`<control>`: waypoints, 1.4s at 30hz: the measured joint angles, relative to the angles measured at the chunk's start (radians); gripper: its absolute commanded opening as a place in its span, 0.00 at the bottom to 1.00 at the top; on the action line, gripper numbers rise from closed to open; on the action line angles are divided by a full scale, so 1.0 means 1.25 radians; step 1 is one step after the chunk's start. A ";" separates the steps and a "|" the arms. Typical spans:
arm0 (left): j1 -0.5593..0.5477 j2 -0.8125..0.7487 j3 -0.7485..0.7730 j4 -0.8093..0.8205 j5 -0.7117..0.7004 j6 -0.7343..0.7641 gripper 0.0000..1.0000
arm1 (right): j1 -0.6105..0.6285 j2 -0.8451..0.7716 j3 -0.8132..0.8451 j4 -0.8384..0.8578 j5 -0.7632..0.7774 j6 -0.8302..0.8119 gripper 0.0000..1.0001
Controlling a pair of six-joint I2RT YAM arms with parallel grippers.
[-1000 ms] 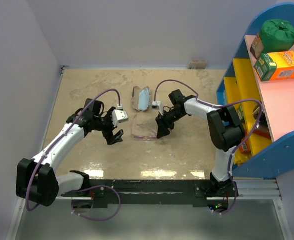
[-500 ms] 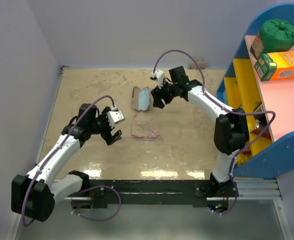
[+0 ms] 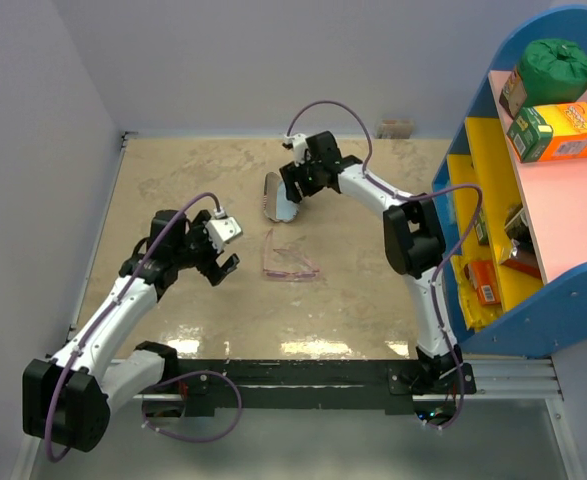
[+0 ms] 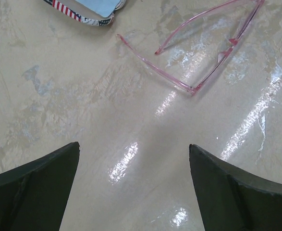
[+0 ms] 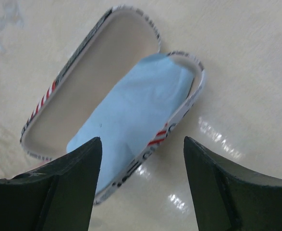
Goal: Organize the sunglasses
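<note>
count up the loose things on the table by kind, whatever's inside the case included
sunglasses: 1
flag-print case: 1
light blue cloth: 1
total: 3

Two matching arms. The white-and-black left arm [image 3: 123, 298] and white-and-black right arm [image 3: 368, 190] have glossy white tube links and chunky black joint housings [image 3: 410, 240]. A thin purple cable [image 3: 323, 104] loops off each wrist. The left wrist carries a small white camera block [image 3: 223, 230]. Both arms are bolted to a flat black base rail [image 3: 303, 372]. The black left gripper [image 4: 133, 147] and black right gripper [image 5: 142, 139] have matte dark grey wedge-shaped fingers [image 4: 35, 192], plain, with a faint seam line.
</note>
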State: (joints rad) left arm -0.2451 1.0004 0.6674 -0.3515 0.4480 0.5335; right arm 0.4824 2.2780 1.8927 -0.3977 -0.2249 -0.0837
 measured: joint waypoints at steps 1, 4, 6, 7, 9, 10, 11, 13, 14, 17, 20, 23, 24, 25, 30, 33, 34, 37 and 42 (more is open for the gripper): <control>0.001 0.000 0.000 0.002 -0.003 0.000 1.00 | 0.001 0.015 0.022 0.003 0.008 0.011 0.73; 0.002 0.005 0.000 0.010 -0.010 0.000 1.00 | 0.004 0.059 0.096 0.016 0.042 0.045 0.74; 0.002 0.012 -0.001 0.015 -0.015 0.000 1.00 | 0.006 0.074 0.131 0.023 0.068 0.066 0.74; 0.002 0.014 -0.002 0.018 -0.016 0.000 1.00 | 0.006 0.080 0.141 0.025 0.078 0.072 0.74; 0.002 0.018 -0.007 0.024 -0.023 0.000 1.00 | 0.007 0.094 0.169 0.027 0.105 0.088 0.74; 0.002 0.018 -0.009 0.024 -0.026 0.000 1.00 | 0.007 0.099 0.179 0.028 0.113 0.093 0.74; 0.002 0.018 -0.009 0.023 -0.027 0.000 1.00 | 0.007 0.103 0.182 0.030 0.120 0.096 0.74; 0.002 0.018 -0.009 0.027 -0.029 0.000 1.00 | 0.007 0.112 0.189 0.032 0.128 0.104 0.73; 0.002 0.018 -0.009 0.030 -0.029 0.000 1.00 | 0.007 0.117 0.189 0.031 0.132 0.107 0.73; 0.002 0.018 -0.009 0.034 -0.030 0.000 1.00 | 0.007 0.136 0.190 0.031 0.147 0.112 0.74; 0.002 0.018 -0.009 0.036 -0.030 0.000 1.00 | 0.008 0.152 0.190 0.028 0.169 0.113 0.74; 0.003 0.018 -0.009 0.036 -0.030 0.000 1.00 | 0.011 0.161 0.190 0.021 0.197 0.110 0.74; 0.004 0.018 -0.009 0.036 -0.030 0.000 1.00 | 0.012 0.161 0.190 0.019 0.206 0.110 0.74; 0.005 0.018 -0.009 0.036 -0.030 0.000 1.00 | 0.013 0.161 0.190 0.017 0.215 0.109 0.74; 0.008 0.018 -0.015 0.040 -0.029 0.000 1.00 | 0.021 0.161 0.190 0.019 0.265 0.099 0.75; 0.008 0.018 -0.020 0.040 -0.029 0.000 1.00 | 0.025 0.161 0.190 0.020 0.284 0.092 0.75; 0.008 0.018 -0.020 0.039 -0.029 0.000 1.00 | 0.027 0.161 0.190 0.020 0.293 0.089 0.75; 0.009 0.018 -0.020 0.040 -0.029 0.000 1.00 | 0.029 0.161 0.190 0.020 0.310 0.083 0.75; 0.012 0.018 -0.020 0.040 -0.029 0.000 1.00 | 0.032 0.161 0.190 0.020 0.309 0.081 0.76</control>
State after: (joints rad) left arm -0.2298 1.0229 0.6426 -0.3016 0.4118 0.5335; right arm 0.5228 2.4794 2.1296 -0.3729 0.1619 0.0174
